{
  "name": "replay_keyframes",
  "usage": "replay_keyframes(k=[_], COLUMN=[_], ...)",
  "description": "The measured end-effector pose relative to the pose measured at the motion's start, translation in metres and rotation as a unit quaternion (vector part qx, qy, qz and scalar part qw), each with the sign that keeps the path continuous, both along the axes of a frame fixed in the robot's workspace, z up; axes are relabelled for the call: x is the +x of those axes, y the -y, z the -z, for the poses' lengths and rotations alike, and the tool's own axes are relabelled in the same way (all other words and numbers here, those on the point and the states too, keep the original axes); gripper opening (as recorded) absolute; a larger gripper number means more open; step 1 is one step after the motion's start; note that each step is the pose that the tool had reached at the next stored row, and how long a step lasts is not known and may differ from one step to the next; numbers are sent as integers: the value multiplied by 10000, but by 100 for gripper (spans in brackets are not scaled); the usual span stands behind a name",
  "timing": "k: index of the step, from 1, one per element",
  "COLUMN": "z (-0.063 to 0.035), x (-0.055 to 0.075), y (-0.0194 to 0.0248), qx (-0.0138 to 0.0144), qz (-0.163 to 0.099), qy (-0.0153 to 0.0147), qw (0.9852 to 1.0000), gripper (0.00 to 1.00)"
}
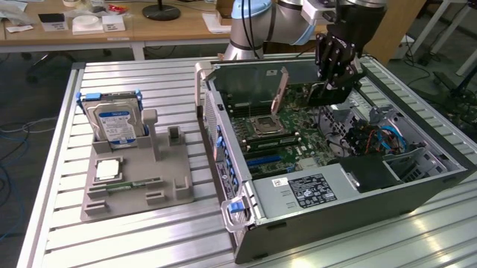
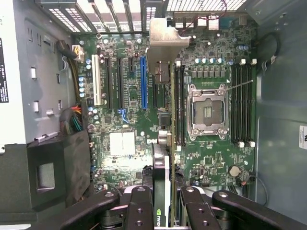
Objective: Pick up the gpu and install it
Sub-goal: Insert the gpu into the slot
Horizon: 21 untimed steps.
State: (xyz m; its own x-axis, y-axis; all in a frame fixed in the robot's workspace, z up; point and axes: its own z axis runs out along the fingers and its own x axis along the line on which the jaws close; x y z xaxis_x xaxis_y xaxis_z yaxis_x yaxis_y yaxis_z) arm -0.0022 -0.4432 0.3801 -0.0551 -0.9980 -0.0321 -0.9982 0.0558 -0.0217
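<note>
Exterior view first: the robot arm (image 1: 257,22) reaches down into an open computer case (image 1: 358,215) that lies on its side on the bench (image 1: 149,78). The end effector (image 1: 333,84) hangs over the far part of the case, above the green motherboard (image 1: 294,148). It is closed narrow on the gpu (image 1: 328,96), which shows as a dark block just under it. I cannot tell if the gpu touches the board or is a bit above it.

On the exterior view's left, well apart from the case, a gray holder (image 1: 149,178) sits on the bench. A silver hard drive (image 1: 118,124) with a blue label stands up at its far end. A small green memory stick (image 1: 134,183) lies flat in it nearer the front. A pale square chip (image 1: 109,167) lies flat near it.

Wrist view looks straight down into the case. Two black fingers (image 2: 139,206) squeeze the gpu (image 2: 161,165) from both sides. The gpu is seen from its thin edge, so it looks like a long dark strip running away from the end effector. Its shiny metal bracket (image 2: 165,40) is at the far end, close to the vents in the case wall. The strip sits between a long blue slot (image 2: 143,81) and the square chip socket (image 2: 208,110). The blue slot shows just beside the gpu.
</note>
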Motion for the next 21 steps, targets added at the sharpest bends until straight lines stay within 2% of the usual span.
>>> replay_keyframes(k=[8, 16, 21], z=[61, 68, 67], x=[-5, -5, -5], y=[0, 0, 27], qx=[0, 0, 0], qz=[0, 0, 0], qy=[0, 0, 0], qw=[10000, 10000, 10000], gripper=[27, 27, 27])
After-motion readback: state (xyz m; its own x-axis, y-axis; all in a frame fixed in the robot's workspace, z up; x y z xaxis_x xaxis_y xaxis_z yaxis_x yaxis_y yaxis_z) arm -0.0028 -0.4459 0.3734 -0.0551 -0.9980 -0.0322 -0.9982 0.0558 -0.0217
